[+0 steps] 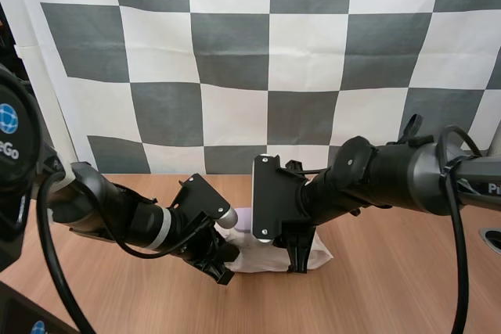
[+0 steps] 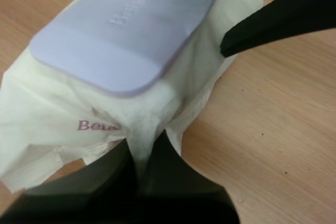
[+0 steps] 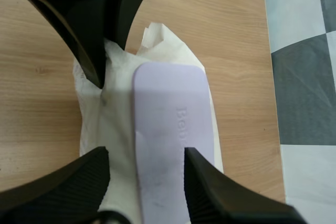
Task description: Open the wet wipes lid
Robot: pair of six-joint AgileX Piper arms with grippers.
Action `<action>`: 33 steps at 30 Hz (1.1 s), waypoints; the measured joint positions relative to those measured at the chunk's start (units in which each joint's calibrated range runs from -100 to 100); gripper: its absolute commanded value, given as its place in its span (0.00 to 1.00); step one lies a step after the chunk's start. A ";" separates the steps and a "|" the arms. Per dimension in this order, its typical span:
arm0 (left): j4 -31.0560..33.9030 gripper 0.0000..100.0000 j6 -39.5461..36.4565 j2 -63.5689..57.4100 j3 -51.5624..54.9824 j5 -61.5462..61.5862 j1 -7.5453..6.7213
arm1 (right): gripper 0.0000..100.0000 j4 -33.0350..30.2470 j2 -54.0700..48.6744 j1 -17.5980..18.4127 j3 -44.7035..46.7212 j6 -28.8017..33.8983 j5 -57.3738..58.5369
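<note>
My left tool (image 2: 142,153) pinches a wrapper fold of the pack of wet wipes (image 2: 47,124) on the bench (image 2: 273,129); my right tool (image 3: 147,156) is released, astride the lilac lid (image 3: 170,108).

**Matt film, smooth plastic, wood grain**

Our wet wipes pack (image 2: 47,124) is thin cream film, matt and crinkled, almost papery to look at. Its lid (image 2: 126,30) looks like hard lilac plastic, smooth and matt, with embossed lettering. The table (image 2: 273,129) shows light wood grain under a smooth, faintly satin finish. The fingers (image 3: 63,187) of our right gripper (image 3: 146,155) are matt black plastic, finely ribbed on the inner faces; our left gripper (image 2: 143,145) looks plain matt black
</note>
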 measured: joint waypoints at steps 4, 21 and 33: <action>0.43 0.00 0.00 0.71 0.00 0.10 0.00 | 0.69 0.62 1.92 1.58 0.00 0.00 -1.03; 0.43 0.00 0.00 4.40 0.00 0.32 0.00 | 0.64 -6.86 2.49 2.79 0.00 5.58 -6.30; 0.76 0.00 0.00 4.40 0.00 0.32 0.00 | 0.00 -8.50 2.49 2.79 0.00 6.07 -6.14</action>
